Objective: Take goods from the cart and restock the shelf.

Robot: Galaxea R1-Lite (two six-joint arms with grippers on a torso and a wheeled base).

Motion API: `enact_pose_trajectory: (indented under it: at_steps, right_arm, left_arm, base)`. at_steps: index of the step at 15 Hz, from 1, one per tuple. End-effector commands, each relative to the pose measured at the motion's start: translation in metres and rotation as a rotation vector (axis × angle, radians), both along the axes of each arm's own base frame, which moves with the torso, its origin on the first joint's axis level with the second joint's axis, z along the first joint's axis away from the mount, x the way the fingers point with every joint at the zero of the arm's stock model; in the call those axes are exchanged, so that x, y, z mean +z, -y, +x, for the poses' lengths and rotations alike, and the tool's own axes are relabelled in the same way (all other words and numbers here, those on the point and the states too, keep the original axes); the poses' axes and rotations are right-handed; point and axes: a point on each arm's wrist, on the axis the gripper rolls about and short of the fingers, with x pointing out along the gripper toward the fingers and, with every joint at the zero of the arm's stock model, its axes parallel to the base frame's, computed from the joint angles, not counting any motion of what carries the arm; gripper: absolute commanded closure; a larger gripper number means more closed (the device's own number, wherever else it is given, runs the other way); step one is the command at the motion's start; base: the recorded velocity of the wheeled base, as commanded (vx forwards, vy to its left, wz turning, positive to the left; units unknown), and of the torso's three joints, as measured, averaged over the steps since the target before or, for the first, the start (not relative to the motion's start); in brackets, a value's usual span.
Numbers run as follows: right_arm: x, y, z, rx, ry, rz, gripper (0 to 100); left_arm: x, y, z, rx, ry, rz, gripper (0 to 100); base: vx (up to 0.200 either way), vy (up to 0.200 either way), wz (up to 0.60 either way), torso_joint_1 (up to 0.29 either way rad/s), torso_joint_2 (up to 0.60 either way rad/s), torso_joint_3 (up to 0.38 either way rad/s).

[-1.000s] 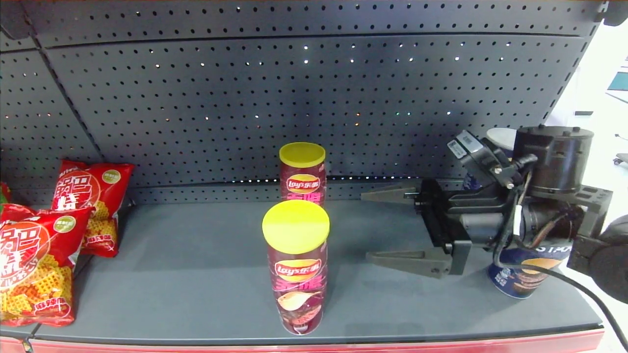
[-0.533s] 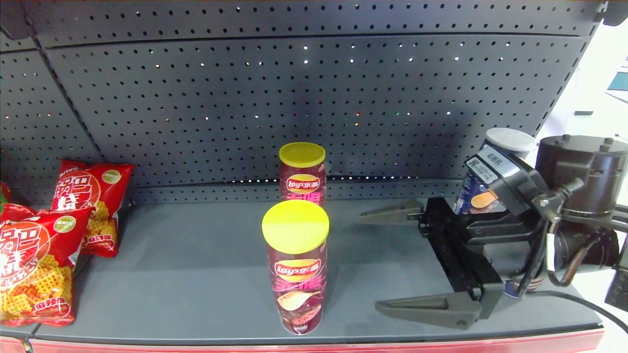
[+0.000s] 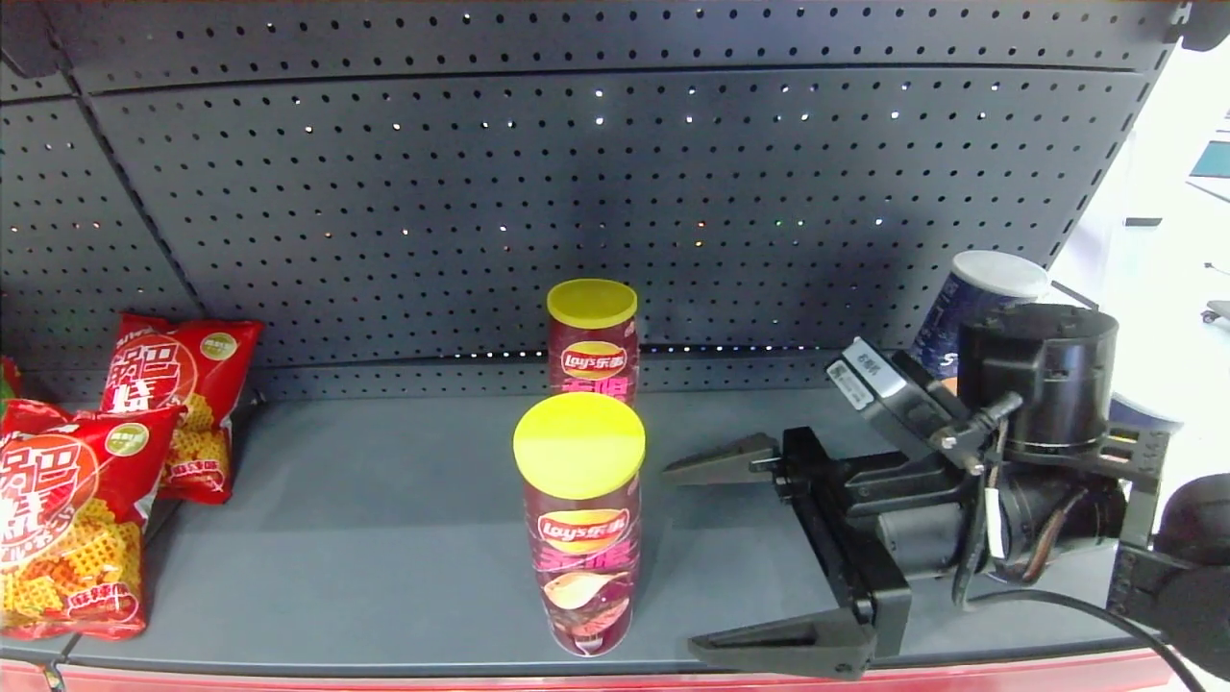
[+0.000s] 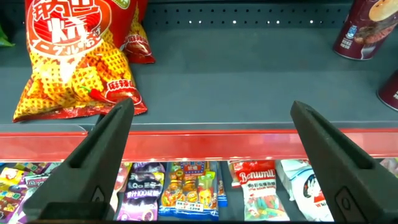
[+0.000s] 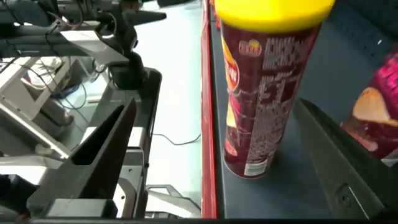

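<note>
Currently the right fingers (image 3: 725,457) are spread wide and hold nothing. They lie level over the shelf (image 3: 384,519), one finger toward the back panel and one at the front lip. The front can (image 3: 581,524), with a yellow lid, stands upright on the shelf near that lip, just beyond the fingertips on the robot's left. In the right wrist view it sits ahead of the open gap, offset toward one finger, not touching either. Its long axis is vertical, at right angles to the plane in which the fingers open, so a side grasp or a straight pull-back is possible without reorienting the wrist.

The left fingers (image 4: 106,155) are also released and empty. They sit below and in front of the shelf lip, well apart from the can, so the right arm is the nearer one.

A rear can (image 3: 593,341) stands directly behind the front can. A blue can (image 3: 971,298) stands behind the right wrist. Judged from its position, the front can is already stocked.
</note>
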Motion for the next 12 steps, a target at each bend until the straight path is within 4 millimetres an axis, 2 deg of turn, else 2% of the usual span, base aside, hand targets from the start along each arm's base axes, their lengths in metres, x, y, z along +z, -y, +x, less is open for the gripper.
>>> enact_pose_trajectory:
  at_steps: [1,8,12]
  right_arm:
    - [-0.010,-0.005,0.005,0.004,-0.024,-0.020,0]
    - [-0.024,-0.019,0.001,0.051,-0.059,-0.051,0]
    - [-0.026,-0.023,-0.002,0.069,-0.063,-0.056,0]
  left_arm:
    - [0.000,0.000,0.000,0.000,0.000,-0.001,0]
    - [0.000,0.000,0.000,0.000,0.000,-0.001,0]
    - [0.000,0.000,0.000,0.000,0.000,-0.001,0]
  base:
    - [0.000,0.000,0.00,0.000,0.00,0.000]
    - [0.000,0.000,0.00,0.000,0.00,0.000]
    - [0.000,0.000,0.00,0.000,0.00,0.000]
